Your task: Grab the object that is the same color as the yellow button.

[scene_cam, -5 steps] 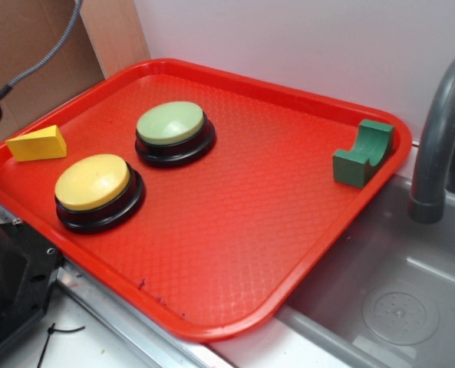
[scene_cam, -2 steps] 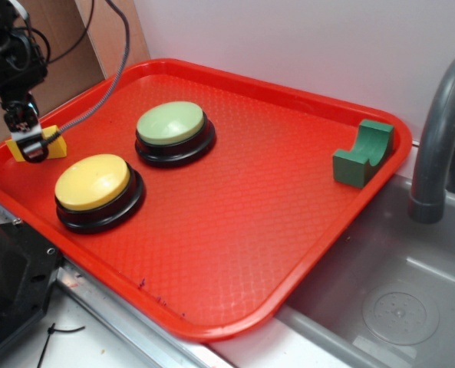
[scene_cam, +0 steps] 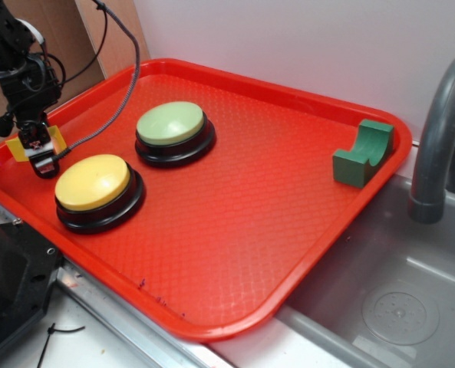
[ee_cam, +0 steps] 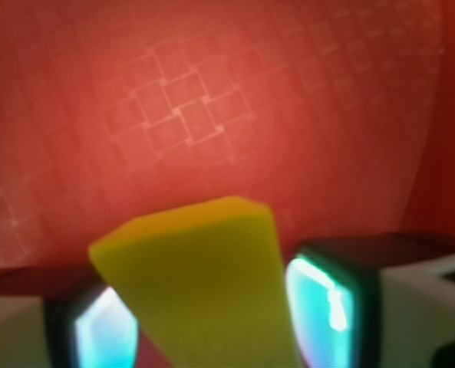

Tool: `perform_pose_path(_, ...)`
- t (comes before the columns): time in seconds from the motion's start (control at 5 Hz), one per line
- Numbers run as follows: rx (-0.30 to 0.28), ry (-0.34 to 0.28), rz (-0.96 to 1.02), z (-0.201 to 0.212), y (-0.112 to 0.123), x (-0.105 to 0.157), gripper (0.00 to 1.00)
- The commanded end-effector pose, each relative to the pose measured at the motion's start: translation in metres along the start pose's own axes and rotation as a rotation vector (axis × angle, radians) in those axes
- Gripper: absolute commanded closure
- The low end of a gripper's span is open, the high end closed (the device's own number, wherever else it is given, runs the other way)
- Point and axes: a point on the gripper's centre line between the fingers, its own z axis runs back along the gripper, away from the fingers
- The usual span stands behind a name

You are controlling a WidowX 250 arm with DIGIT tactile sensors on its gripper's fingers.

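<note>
Nearest the camera on the red tray (scene_cam: 235,230), the yellow button (scene_cam: 97,188) sits at its left front. Just left of that button, the gripper (scene_cam: 41,149) straddles the yellow wedge (ee_cam: 204,291), a finger (ee_cam: 331,303) at each side; contact cannot be told. Beyond the button stands a pale green button (scene_cam: 173,130).
</note>
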Motion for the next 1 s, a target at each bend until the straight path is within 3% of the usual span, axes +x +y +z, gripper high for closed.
perform_pose_path(0.0,-0.003,0.026,-0.003,-0.003,0.001,0.006,1.00)
perform_pose_path(0.2,-0.023,0.077,0.051,0.011,-0.007,0.014,1.00)
perform_pose_path(0.4,-0.095,0.129,0.253,0.045,-0.020,0.031,1.00)
perform_pose_path(0.6,-0.179,0.060,0.391,0.086,-0.030,0.047,1.00)
perform_pose_path(0.8,-0.169,0.040,0.368,0.121,-0.042,0.072,1.00)
